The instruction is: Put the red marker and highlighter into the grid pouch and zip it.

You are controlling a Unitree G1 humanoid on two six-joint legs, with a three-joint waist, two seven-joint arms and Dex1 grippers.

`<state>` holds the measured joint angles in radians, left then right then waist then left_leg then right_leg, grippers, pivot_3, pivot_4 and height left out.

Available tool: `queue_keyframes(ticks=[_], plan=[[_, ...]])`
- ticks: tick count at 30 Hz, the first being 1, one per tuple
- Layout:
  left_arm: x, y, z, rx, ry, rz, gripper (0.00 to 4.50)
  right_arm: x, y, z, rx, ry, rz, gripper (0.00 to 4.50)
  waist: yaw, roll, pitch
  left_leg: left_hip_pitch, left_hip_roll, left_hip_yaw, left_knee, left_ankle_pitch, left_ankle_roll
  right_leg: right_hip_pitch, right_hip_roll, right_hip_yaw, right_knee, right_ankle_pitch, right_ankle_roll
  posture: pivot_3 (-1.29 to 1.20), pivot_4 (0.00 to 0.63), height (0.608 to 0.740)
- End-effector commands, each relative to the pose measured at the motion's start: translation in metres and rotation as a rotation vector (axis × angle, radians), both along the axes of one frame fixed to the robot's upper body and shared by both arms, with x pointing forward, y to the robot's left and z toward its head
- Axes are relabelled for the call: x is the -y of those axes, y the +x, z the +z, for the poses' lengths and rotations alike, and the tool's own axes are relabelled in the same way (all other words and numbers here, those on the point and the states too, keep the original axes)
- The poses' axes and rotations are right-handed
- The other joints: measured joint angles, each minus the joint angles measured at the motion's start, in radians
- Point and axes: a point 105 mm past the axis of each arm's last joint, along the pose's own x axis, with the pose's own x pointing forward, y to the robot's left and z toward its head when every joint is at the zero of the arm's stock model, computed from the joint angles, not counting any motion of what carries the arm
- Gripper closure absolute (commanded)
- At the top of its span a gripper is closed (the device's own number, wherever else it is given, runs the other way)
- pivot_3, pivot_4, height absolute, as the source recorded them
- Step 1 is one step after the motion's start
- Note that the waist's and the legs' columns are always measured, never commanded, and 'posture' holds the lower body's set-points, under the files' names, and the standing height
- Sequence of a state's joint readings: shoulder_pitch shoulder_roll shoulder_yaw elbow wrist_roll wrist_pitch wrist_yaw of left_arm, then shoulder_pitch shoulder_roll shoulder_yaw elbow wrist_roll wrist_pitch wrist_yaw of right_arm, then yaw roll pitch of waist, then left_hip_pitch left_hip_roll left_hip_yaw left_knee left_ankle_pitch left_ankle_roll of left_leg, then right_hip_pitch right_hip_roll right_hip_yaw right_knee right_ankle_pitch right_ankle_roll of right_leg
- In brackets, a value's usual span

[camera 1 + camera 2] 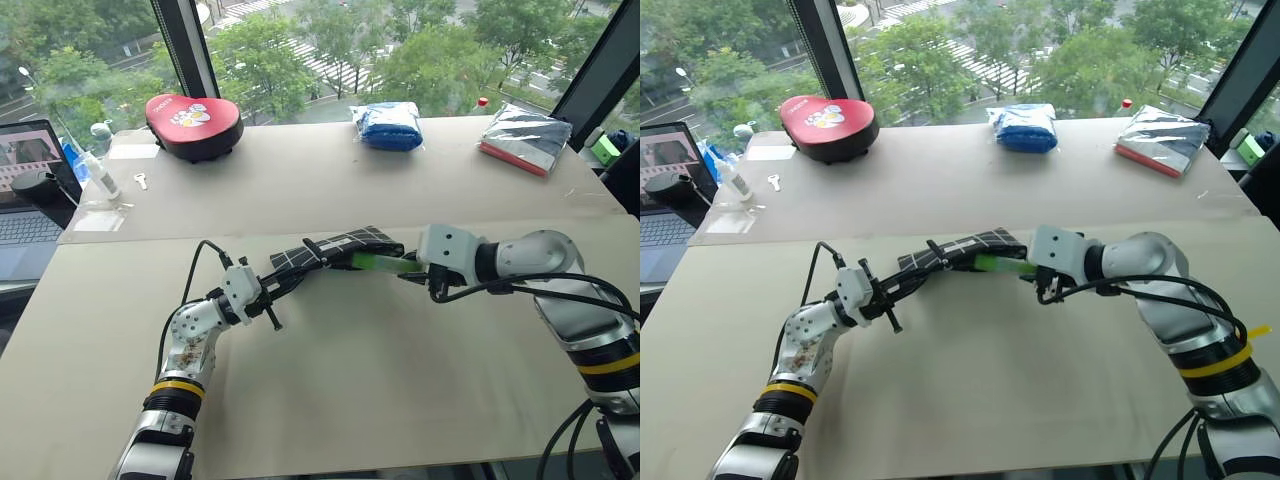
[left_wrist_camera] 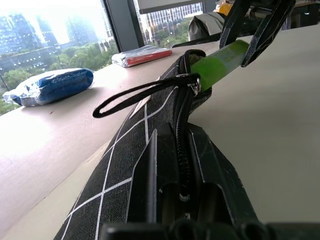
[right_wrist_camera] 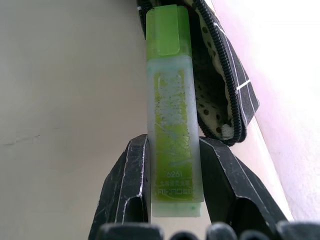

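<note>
Highlighter (image 3: 172,115) sits clamped by its tail in your right gripper (image 3: 175,185) jaws, long axis aimed cap-first at the open mouth of the grid pouch (image 1: 340,246) at frame centre, cap just at the zipper. Your left gripper (image 1: 262,290) jaws pinch the pouch's other end shut-tight above the bench (image 1: 380,380).

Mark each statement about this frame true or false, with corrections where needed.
1. The right gripper is shut on the highlighter. True.
2. The highlighter's cap end points at the open mouth of the grid pouch. True.
3. The left gripper hangs open, apart from the pouch. False: it is shut on the grid pouch.
4. The pouch is fully zipped. False: its zipper gapes open.
5. A red heart-shaped case sits on the far table. True.
</note>
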<state>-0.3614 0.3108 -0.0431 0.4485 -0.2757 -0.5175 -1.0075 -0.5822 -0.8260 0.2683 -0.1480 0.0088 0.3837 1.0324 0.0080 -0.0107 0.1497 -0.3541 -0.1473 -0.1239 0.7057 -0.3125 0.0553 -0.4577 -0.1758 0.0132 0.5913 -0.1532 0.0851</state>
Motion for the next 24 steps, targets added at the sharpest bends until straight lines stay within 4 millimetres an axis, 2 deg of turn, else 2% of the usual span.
queue_keyframes(ticks=[1,9,14,21,23,24], plan=[[0.001,0.002,0.009,0.04,0.0,-0.008,4.5,-0.01,0.007,0.013,0.074,-0.02,0.025,3.48,0.001,0.0,0.0,0.0,0.0,0.0,0.0,0.0,0.0,0.0,0.0,0.0,0.0,0.0,0.0,0.0,0.15,0.74],[0.001,0.002,0.01,0.043,0.001,-0.01,4.5,-0.041,0.007,-0.003,0.131,-0.121,0.132,3.48,0.001,0.0,0.0,0.0,0.0,0.0,0.0,0.0,0.0,0.0,0.001,0.0,0.001,0.0,0.0,0.0,0.15,0.74],[0.001,0.004,0.011,0.045,0.002,-0.01,4.5,-0.057,0.02,0.002,0.275,-0.14,0.166,3.48,-0.002,0.0,0.0,0.0,0.001,0.0,0.0,0.0,0.0,0.0,0.002,0.0,0.001,0.0,0.0,0.0,0.15,0.74],[0.001,0.005,0.012,0.047,0.0,-0.006,4.5,-0.065,0.029,0.003,0.389,-0.153,0.193,3.48,-0.003,0.0,0.0,0.0,0.006,0.0,0.0,-0.002,-0.004,-0.001,0.009,0.0,0.001,0.002,-0.003,0.0,0.15,0.74],[0.001,0.004,0.011,0.047,-0.003,-0.003,4.5,-0.068,0.024,0.006,0.361,-0.1,0.207,2.48,-0.006,0.0,0.0,0.0,0.007,0.0,0.0,-0.002,-0.004,-0.001,0.009,0.0,0.001,0.002,-0.003,0.0,0.15,0.74],[0.001,0.004,0.011,0.046,-0.004,-0.002,4.5,-0.068,0.022,0.007,0.347,-0.09,0.21,2.34,-0.007,0.0,0.0,0.0,0.007,0.0,0.0,-0.002,-0.004,-0.001,0.009,0.0,0.001,0.002,-0.003,0.0,0.15,0.74]])
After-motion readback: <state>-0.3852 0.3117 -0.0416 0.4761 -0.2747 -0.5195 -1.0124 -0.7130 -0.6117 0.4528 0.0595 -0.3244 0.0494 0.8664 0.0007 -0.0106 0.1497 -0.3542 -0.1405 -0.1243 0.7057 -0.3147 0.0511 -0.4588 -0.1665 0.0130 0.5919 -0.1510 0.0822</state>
